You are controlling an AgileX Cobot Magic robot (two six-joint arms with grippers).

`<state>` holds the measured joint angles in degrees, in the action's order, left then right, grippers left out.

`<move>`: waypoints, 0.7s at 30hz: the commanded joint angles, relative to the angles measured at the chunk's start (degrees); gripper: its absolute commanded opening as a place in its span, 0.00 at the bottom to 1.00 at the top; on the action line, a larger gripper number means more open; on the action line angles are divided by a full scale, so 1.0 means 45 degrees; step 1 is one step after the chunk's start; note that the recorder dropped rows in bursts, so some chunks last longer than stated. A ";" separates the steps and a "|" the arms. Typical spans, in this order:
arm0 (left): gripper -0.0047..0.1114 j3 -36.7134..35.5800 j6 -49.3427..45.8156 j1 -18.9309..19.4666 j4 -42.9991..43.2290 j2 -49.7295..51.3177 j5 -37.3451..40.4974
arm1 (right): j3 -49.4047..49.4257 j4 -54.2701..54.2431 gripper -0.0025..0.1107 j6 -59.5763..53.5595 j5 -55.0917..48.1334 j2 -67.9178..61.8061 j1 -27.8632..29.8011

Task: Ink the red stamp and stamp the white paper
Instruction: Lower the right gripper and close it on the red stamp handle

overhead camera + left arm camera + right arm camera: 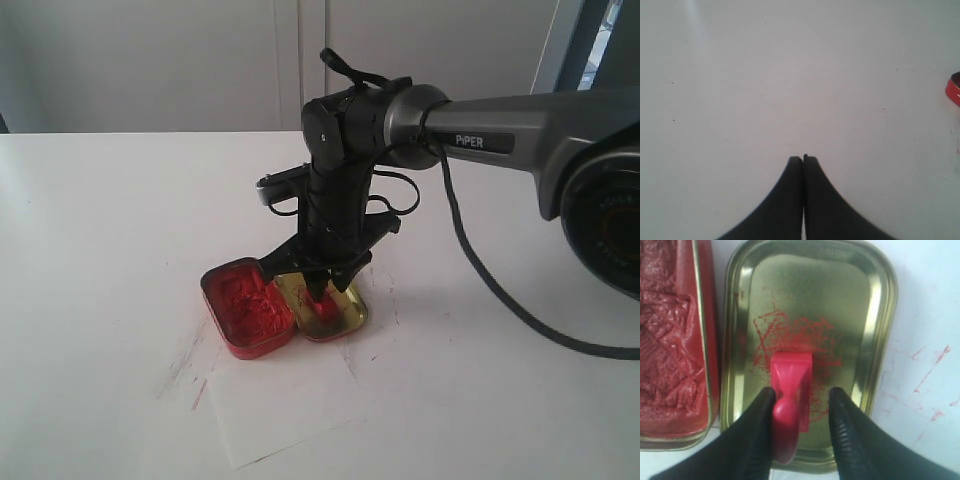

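White tabletop [100, 250] is seen under everything, and the red stamp [790, 385] is stood upright in the gold lid [810, 290], just beside the red ink tin [245, 310]. The right pincer [802, 397] is held open around the stamp's handle, while the left pincer [803, 161] is shut over bare tabletop. The white paper [290, 415] is laid by the lid, toward the tabletop's near edge.
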<state>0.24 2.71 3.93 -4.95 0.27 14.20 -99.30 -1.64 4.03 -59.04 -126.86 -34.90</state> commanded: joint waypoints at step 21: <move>0.04 -0.0054 -0.0010 -0.0013 -0.0114 -0.0061 0.0053 | -0.0051 -0.0281 0.20 0.0243 -0.0003 -0.0245 0.0005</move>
<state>0.24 2.71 3.93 -4.95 0.27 14.20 -99.30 -2.89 4.89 -59.04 -127.79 -34.90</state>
